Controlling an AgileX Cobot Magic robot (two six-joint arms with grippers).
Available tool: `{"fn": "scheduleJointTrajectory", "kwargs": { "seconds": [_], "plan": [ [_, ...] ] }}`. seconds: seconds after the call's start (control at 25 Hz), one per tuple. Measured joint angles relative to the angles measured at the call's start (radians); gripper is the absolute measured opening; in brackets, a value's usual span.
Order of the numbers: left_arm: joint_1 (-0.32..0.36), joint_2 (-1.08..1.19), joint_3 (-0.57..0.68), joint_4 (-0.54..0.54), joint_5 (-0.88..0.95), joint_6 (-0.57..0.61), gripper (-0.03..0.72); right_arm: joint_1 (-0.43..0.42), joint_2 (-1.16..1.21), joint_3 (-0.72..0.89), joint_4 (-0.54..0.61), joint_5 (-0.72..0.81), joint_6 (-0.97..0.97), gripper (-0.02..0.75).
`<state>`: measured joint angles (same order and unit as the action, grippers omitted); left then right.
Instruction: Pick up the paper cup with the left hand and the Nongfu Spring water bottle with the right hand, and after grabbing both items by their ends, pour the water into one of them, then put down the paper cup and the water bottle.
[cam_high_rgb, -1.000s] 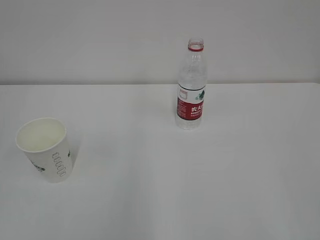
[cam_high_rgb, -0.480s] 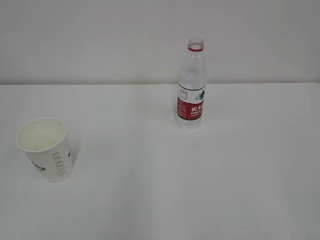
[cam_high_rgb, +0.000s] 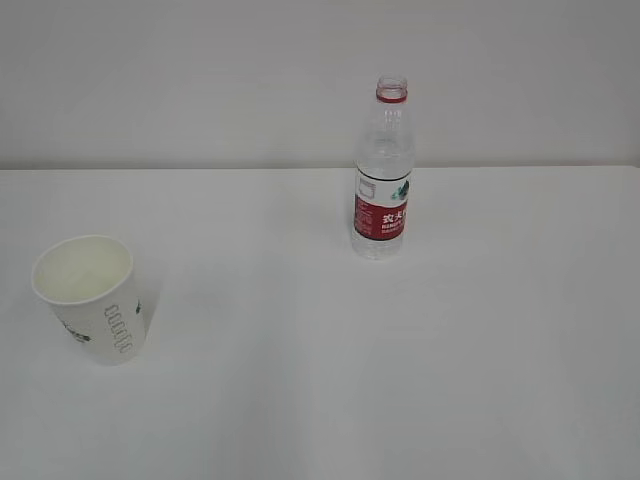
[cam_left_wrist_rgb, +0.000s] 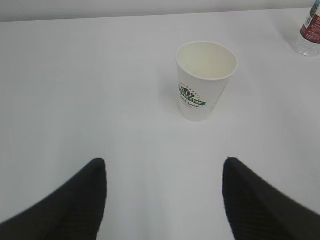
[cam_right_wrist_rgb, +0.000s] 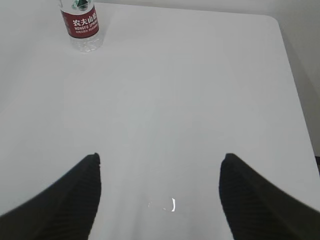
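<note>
A plain white bench (cam_high_rgb: 330, 380) fills the exterior view, backed by a pale wall. The paper cup (cam_high_rgb: 92, 297) stands upright at about 8 o'clock from the middle of that view, near the left edge, its mouth open and its inside looking empty. It is white, with dark green vertical lettering on its side. The Nongfu Spring water bottle (cam_high_rgb: 383, 172) stands upright at about 1 o'clock, toward the back of the bench and well apart from the cup. It is clear, uncapped, with a red neck ring and a red-and-white label. Whether it holds water cannot be told.

Neither arm shows in the exterior view.

In the left wrist view, the left claw (cam_left_wrist_rgb: 165, 197) has its two dark fingers spread wide apart with nothing between them. The cup sits ahead of it at about 1 o'clock, not touching, its green logo facing the camera.

In the right wrist view, the right claw (cam_right_wrist_rgb: 160, 195) is likewise spread wide and holds nothing. The bottle's lower half stands far ahead at about 11 o'clock.
</note>
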<state>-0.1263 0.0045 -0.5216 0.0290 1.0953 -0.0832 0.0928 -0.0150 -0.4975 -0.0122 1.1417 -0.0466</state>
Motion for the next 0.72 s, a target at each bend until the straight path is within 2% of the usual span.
{"fn": "scheduleJointTrajectory", "kwargs": {
  "seconds": [0.72],
  "plan": [
    [0.000,0.000,0.000,0.000,0.000,0.000,0.524,0.000,0.000,0.000,-0.022,0.000,0.000,0.553]
  ]
}}
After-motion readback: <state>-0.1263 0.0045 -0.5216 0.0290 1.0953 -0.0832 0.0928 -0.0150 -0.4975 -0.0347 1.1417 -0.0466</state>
